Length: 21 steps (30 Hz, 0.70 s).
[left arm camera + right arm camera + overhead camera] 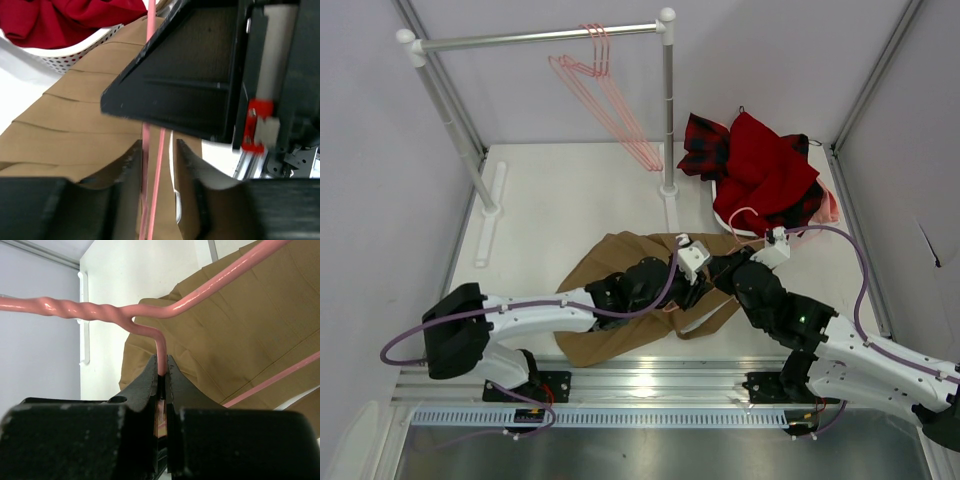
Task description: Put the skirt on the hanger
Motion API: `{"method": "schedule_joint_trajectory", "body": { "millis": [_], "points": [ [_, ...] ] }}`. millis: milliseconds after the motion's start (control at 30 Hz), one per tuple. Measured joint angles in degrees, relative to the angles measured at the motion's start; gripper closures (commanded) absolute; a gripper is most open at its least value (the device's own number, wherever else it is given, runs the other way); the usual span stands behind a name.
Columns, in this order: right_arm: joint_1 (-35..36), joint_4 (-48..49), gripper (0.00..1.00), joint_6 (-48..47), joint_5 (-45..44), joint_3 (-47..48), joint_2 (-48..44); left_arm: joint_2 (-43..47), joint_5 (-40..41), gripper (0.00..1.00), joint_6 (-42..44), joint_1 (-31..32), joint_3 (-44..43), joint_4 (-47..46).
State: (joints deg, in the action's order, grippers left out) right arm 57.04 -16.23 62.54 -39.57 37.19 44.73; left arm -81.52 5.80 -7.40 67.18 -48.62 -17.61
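Note:
The tan skirt (610, 300) lies crumpled on the white table in front of both arms. My right gripper (161, 371) is shut on the pink hanger (210, 287), pinching the wire just below its twisted neck, above the skirt (240, 340). My left gripper (157, 146) faces it closely, with its jaws partly apart. Two pink hanger wires (152, 165) run between its fingers (131, 167) over the skirt (75, 130). The left finger is at one wire and the right finger stands apart from them. From above, both grippers meet over the skirt's right edge, left gripper (695, 290), right gripper (720, 270).
Several spare pink hangers (610, 90) hang from the rack's rail (540, 38); its post (668, 110) stands behind the skirt. A white basket (65, 52) at the back right holds a red garment (760, 170) and a red-and-black plaid cloth (705, 140).

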Motion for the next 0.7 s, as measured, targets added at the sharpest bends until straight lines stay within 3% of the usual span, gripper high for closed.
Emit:
{"method": "schedule_joint_trajectory", "body": {
  "millis": [133,233,400,467,600,700],
  "points": [
    [0.0,-0.2,1.0,-0.02,0.02,-0.02,0.07,-1.7,-0.76,0.88,0.2,-0.92,-1.46,0.85],
    [0.0,-0.15,1.0,0.0,0.09,-0.04,0.09,-1.86,-2.21,0.97,0.37,-1.79,-1.53,1.16],
    [0.0,-0.26,1.0,-0.02,0.28,-0.04,0.11,-1.86,-3.89,1.0,0.33,-2.43,-1.53,1.2],
    [0.0,-0.46,0.89,0.02,0.46,-0.04,0.11,-1.86,-4.44,1.0,0.22,-2.6,-1.53,1.22],
    [0.0,-2.97,0.53,0.44,1.75,-0.04,-0.5,-1.86,-4.76,1.0,-0.24,-2.75,-1.27,0.96],
    [0.0,-6.43,0.39,0.72,3.15,-0.04,-2.36,-1.86,-4.76,1.0,-0.37,-3.13,-0.72,0.42]
  ]
}}
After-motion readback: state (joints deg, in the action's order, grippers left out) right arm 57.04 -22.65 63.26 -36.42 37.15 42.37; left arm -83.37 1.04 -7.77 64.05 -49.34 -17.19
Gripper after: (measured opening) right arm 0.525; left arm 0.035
